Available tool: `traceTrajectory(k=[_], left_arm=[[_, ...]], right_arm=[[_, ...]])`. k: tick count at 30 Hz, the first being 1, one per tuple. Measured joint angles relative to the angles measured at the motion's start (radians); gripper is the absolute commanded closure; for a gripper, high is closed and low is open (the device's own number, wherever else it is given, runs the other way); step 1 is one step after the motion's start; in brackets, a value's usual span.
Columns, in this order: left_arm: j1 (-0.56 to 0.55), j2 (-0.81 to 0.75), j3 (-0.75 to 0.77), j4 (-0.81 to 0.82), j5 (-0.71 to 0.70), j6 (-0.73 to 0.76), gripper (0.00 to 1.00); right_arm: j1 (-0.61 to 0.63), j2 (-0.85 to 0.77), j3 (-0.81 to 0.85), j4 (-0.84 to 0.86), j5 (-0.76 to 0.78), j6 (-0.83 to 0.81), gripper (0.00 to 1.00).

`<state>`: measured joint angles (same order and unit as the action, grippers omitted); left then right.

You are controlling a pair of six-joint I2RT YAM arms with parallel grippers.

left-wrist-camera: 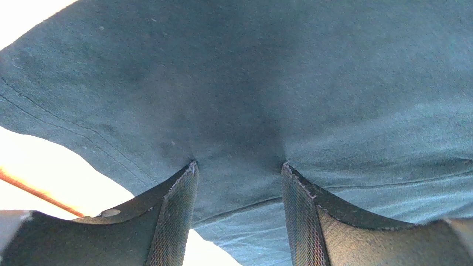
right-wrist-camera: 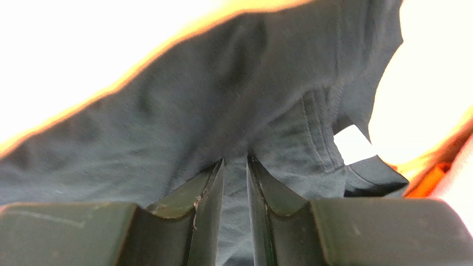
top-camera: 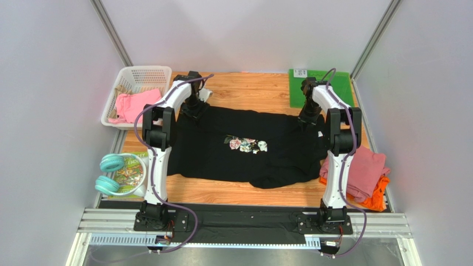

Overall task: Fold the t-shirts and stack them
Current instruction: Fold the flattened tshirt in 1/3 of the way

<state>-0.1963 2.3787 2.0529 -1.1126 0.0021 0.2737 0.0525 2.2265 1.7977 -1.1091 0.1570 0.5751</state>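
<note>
Black cloth is what both grippers are sitting on. The right gripper [right-wrist-camera: 236, 162] is nearly closed, jaws resting slightly apart on the black shirt [right-wrist-camera: 183, 111] right next to a stitched seam. The left gripper [left-wrist-camera: 238, 166] has its jaws spread wide. Both fingertips [left-wrist-camera: 177, 210] press into the same shirt and the cloth runs flat across the gap, so it's touching but not pinching.

From the top cam, the left one is on the shirt's 11 o'clock corner and the right one on its 1 o'clock corner. The shirt lies spread over the middle of the table [top-camera: 250, 88] with the floral print [top-camera: 246, 144] facing up near its centre. Its 5 o'clock part is bunched up.

Just beside it at 4 o'clock is the pink shirt [top-camera: 363, 166], lying on the orange shirt [top-camera: 380, 198], which pokes out at the near side. The mat [top-camera: 344, 88] is at the table's 1 o'clock corner, past the right gripper. The basket [top-camera: 130, 75] is off at 10 o'clock with some pink cloth in it, and the headphones [top-camera: 111, 174] are at 8 o'clock.
</note>
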Motion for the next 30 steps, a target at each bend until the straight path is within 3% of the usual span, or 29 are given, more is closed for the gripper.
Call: traceTrajectory(k=[8, 13, 21, 26, 30], left_arm=[[0.036, 0.103, 0.19, -0.076, -0.012, -0.02, 0.36], [0.047, 0.121, 0.223, -0.085, -0.017, -0.05, 0.36], [0.047, 0.091, 0.211, -0.093, 0.021, -0.07, 0.36], [0.046, -0.141, 0.057, -0.089, 0.083, -0.068, 0.36], [0.016, -0.533, -0.241, -0.021, 0.132, -0.04, 0.36]], right_arm=[[-0.032, 0.171, 0.293, -0.085, -0.077, -0.004, 0.71], [-0.079, 0.254, 0.433, -0.112, -0.179, -0.003, 0.71], [-0.095, 0.199, 0.36, -0.057, -0.234, -0.006, 0.57], [-0.078, -0.012, 0.23, -0.043, -0.227, -0.012, 0.5], [-0.036, -0.338, 0.024, 0.014, -0.2, -0.015, 0.53]])
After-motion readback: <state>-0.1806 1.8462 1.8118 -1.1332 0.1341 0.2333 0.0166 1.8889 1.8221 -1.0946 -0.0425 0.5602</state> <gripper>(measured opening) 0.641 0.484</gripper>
